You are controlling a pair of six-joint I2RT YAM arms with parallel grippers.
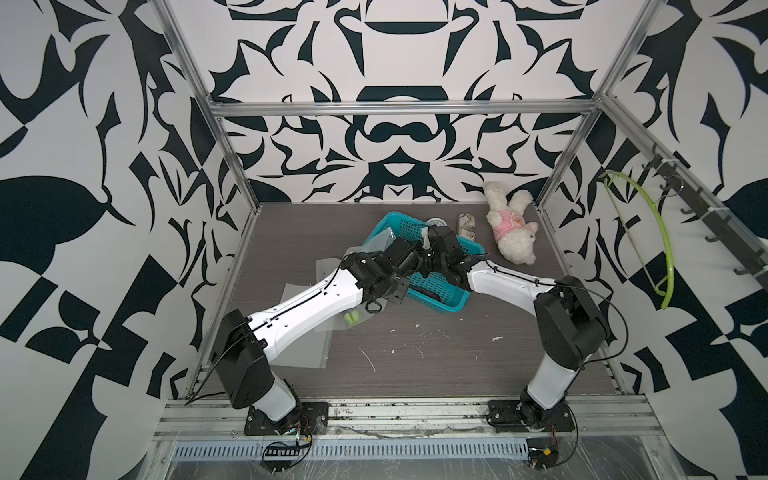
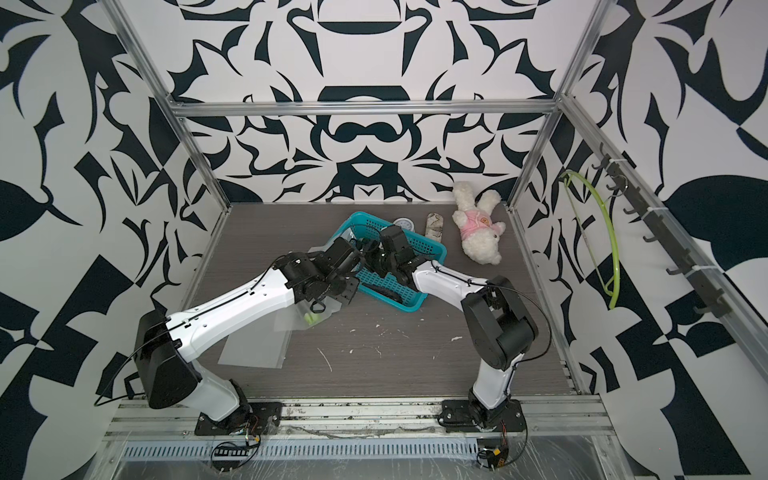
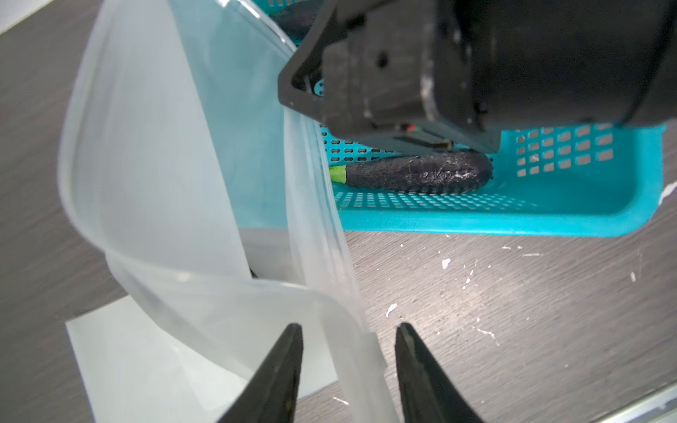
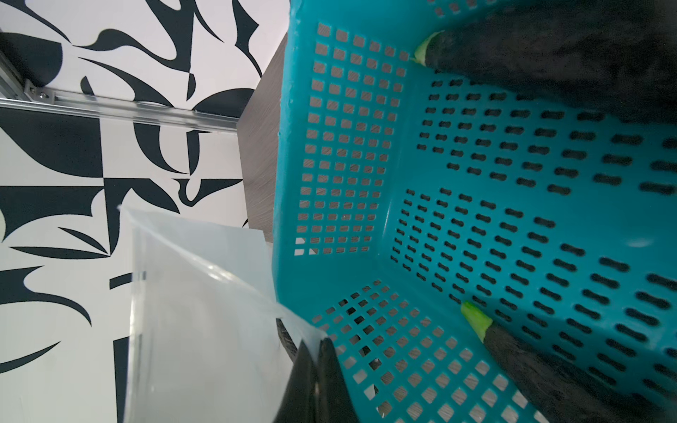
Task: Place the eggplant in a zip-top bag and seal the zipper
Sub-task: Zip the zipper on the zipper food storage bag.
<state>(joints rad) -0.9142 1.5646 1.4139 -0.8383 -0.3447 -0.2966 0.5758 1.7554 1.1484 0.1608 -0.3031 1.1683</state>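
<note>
Teal basket (image 1: 440,291) sits mid-table (image 1: 415,365), toward the far side, and both arms meet over it. Eggplant (image 3: 414,172) lies on the basket floor along a side wall, green stem end toward the bag, not bagged. Second eggplant (image 4: 549,55) is also in the basket.

Right gripper (image 4: 317,344) is clenched on one edge of the zip-top bag (image 3: 165,164), holding it up at the basket's left side with the mouth gaping. Left gripper (image 3: 348,329) is released: fingers apart, straddling the bag's zipper rim, neither clearly pressing it.

More clear bags (image 1: 307,345) lie flat on the near left, partly under the left arm. Plush toy (image 1: 513,232) is far right, well apart from the basket. Green hanger (image 1: 660,249) hangs on the right wall.
</note>
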